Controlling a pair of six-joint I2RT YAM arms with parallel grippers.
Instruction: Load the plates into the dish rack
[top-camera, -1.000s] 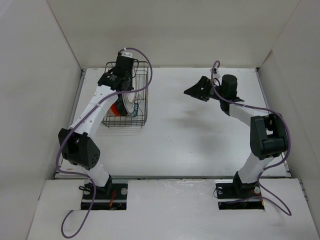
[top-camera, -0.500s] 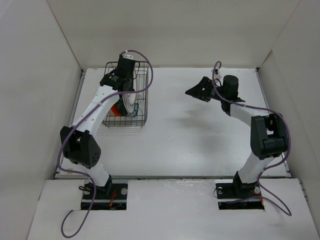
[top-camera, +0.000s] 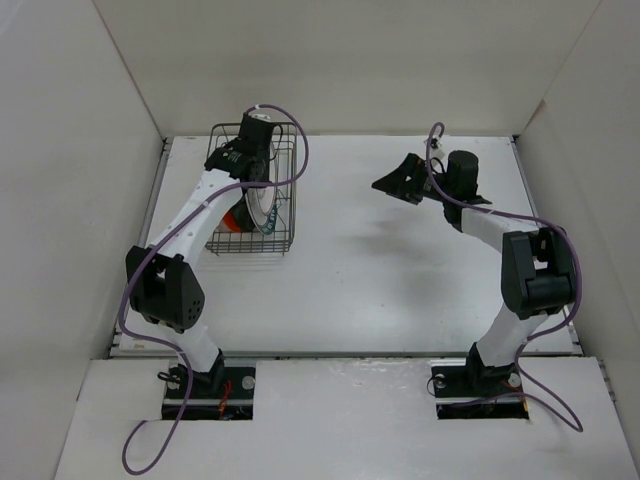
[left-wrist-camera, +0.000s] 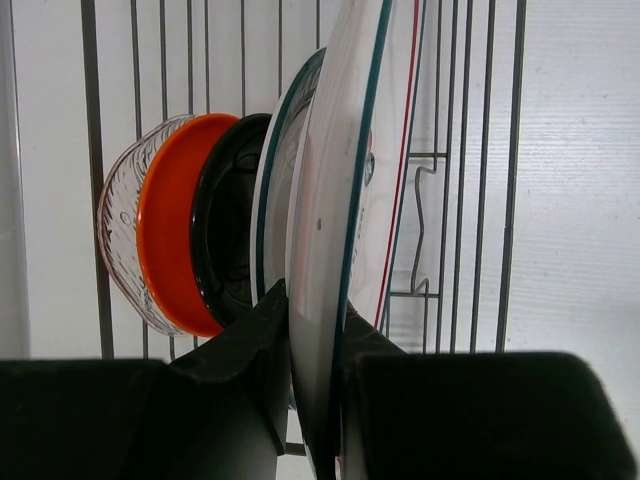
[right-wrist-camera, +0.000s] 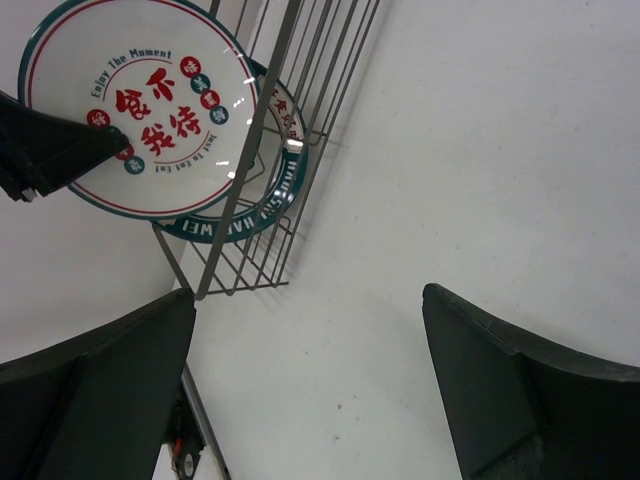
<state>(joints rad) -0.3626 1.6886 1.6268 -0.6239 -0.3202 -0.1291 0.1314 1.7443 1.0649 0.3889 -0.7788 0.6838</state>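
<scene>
The dark wire dish rack (top-camera: 285, 240) stands at the table's back left. In it, on edge, stand a clear plate (left-wrist-camera: 118, 235), an orange plate (left-wrist-camera: 170, 235), a black plate (left-wrist-camera: 228, 240) and a white plate with a blue-green rim (left-wrist-camera: 275, 170). My left gripper (left-wrist-camera: 315, 310) is shut on the rim of the white plate with red marks (left-wrist-camera: 335, 180) and holds it upright inside the rack, next to the blue-green rimmed one. The right wrist view shows its face (right-wrist-camera: 135, 105) clear of the rack wires. My right gripper (top-camera: 398, 181) is open and empty, above the table right of the rack.
White walls close in the table on the left, back and right. The rack's right wall (right-wrist-camera: 270, 130) stands between the plates and my right gripper. Bare white tabletop (top-camera: 380, 260) lies between the arms.
My left gripper has come down a little over the rack with the plate in it. My right arm has hardly moved.
</scene>
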